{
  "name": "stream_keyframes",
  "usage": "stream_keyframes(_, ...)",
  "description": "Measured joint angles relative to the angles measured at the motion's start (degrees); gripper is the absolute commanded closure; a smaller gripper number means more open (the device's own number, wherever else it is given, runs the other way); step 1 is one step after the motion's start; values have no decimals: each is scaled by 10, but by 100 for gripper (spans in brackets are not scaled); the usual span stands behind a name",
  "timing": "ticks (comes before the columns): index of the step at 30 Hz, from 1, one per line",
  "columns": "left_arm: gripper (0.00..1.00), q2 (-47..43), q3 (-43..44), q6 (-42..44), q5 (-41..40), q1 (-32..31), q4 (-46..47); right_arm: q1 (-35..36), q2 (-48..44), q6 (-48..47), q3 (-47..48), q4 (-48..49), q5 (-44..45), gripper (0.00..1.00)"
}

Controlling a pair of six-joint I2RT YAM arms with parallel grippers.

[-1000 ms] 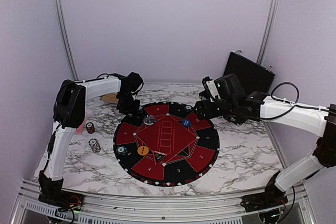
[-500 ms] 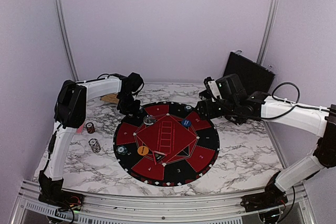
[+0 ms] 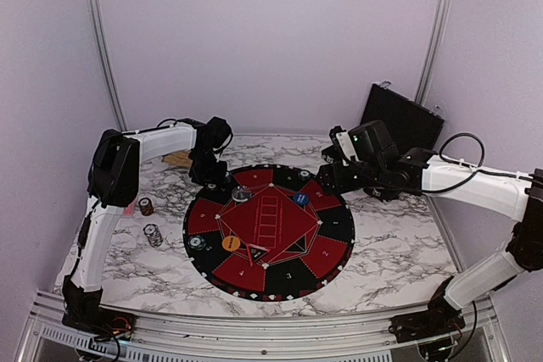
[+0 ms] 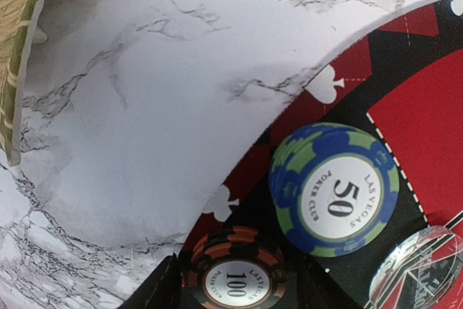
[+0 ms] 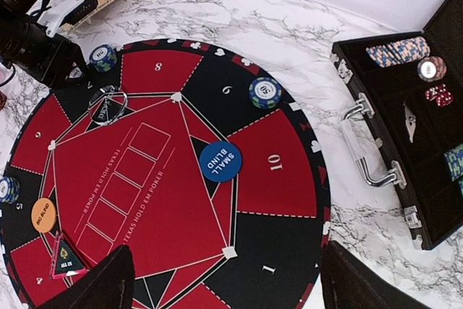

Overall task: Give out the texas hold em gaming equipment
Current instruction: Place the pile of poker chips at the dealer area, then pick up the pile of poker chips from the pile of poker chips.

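Observation:
A black-and-orange "100" chip stack (image 4: pixel 236 280) stands on the mat's rim between the fingers of my left gripper (image 4: pixel 233 291). The jaws stand slightly apart from it, so the gripper is open. Beside it sit a blue-and-green "50" stack (image 4: pixel 334 189) and a clear disc (image 4: pixel 419 269). My right gripper (image 5: pixel 228 280) hangs open over the mat with nothing in it. Below it lie a blue "small blind" disc (image 5: pixel 220 161), an orange disc (image 5: pixel 43 215) and another chip stack (image 5: pixel 265 92). Two chip stacks (image 3: pixel 146 206) (image 3: pixel 153 234) stand off the mat at left.
The round red-and-black mat (image 3: pixel 268 231) fills the table's middle. An open black case (image 5: pixel 427 106) holding more chips lies at the back right. A woven tray (image 3: pixel 176 158) sits behind the left gripper (image 3: pixel 208 177). Pink-red cards (image 3: pixel 130 206) peek out beside the left arm.
The left jaws have eased apart off the "100" chip stack, which now stands on the mat. The right gripper has shifted slightly and stays open.

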Motion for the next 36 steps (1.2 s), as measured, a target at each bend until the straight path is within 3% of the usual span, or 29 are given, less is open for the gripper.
stream_keyframes(9, 41, -13, -5, 2, 0, 0, -1, 0, -4, 1, 0, -2, 0, 14)
stream_keyframes(16, 38, -97, -55, 2, 2, -1, 0, 0, -12, 4, -8, -1, 0, 14)
stream_keyframes(27, 37, -304, -274, -9, -1, 6, 33, 0, -14, 9, -29, 2, -2, 13)
stream_keyframes(36, 34, -430, -436, -16, -1, 81, 56, 6, -12, 9, -29, 13, -13, 13)
